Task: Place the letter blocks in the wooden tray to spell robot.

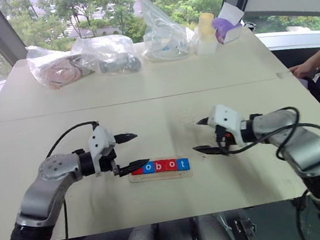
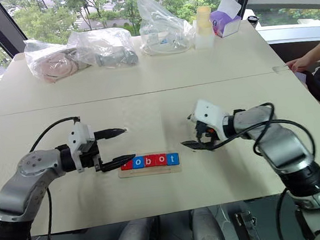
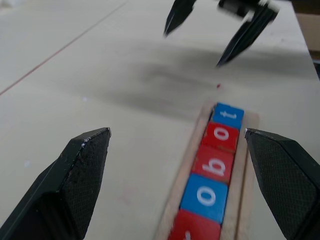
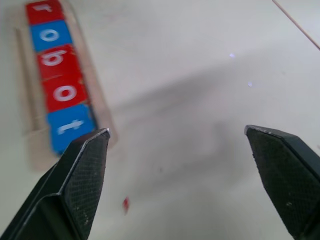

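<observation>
Daylight is coming in from the windows behind the table, making the scene bright and even. The plastic bags are catching some glare. Soft grey shadows are lying on the table under both arms. In the left wrist view the right gripper is looking smeared by motion, and the letter blocks are appearing slightly out of focus in the right wrist view.

Both arms bent inward, facing each other. Left hand fingers spread wide, empty, pointing right. Right hand fingers spread wide, empty, pointing left, angled down.
</observation>
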